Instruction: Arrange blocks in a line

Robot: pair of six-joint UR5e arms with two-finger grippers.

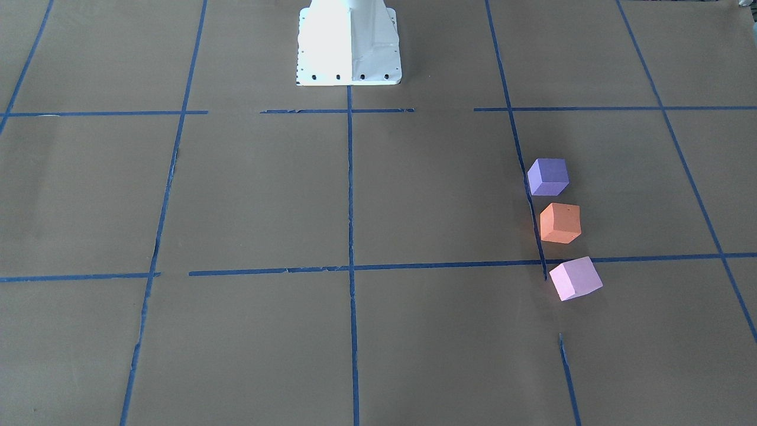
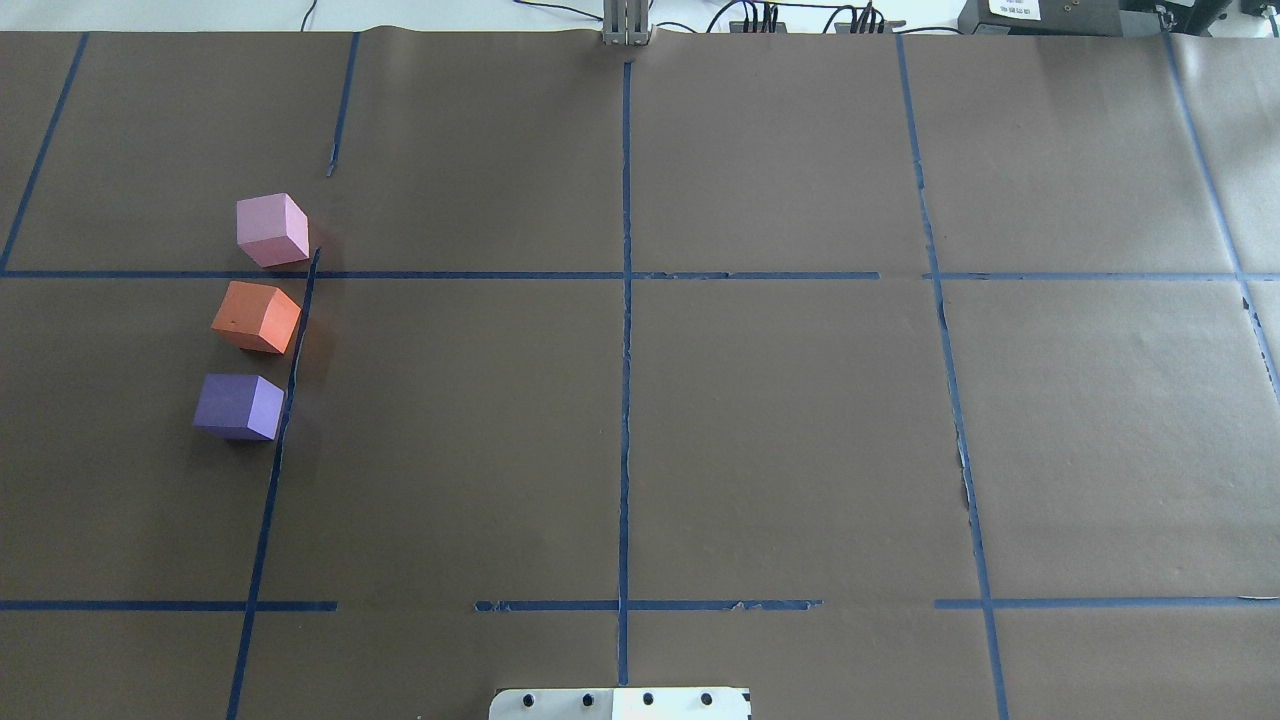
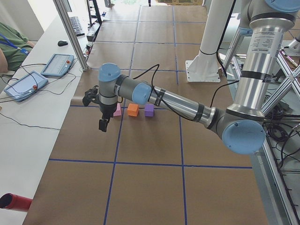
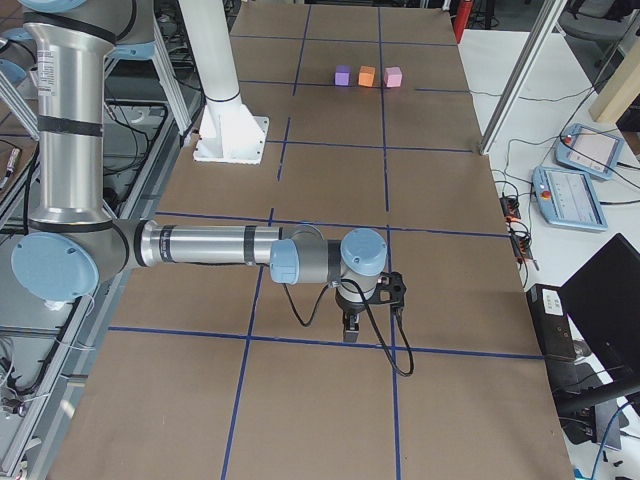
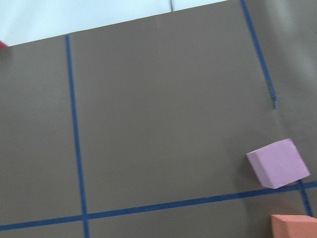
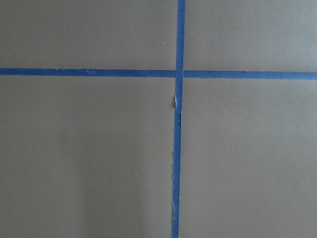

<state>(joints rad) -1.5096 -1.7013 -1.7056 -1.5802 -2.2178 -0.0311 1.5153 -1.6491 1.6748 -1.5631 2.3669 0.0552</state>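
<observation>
The bare orange foam cube [image 2: 255, 317] sits on the brown paper-covered tabletop [image 2: 760, 430]. It is the middle one of the three. The pale pink-lilac foam cube [image 2: 272, 230] lies just beyond it, away from the robot, and the dark violet foam cube [image 2: 238, 406] lies just on its near side. Narrow gaps part all three, and each is turned a little differently.

The row looks made, so the task seems at its closing step.

The left hand [image 3: 102, 125] hangs above the tabletop near the orange cube, off its pink-cube side. The right hand [image 4: 352, 328] hangs well apart from the orange cube. No cube is carried by either hand, and their fingers are wide apart.

Any next move would be small: squaring the pink cube to the orange one, approached from above without nudging its neighbours.
</observation>
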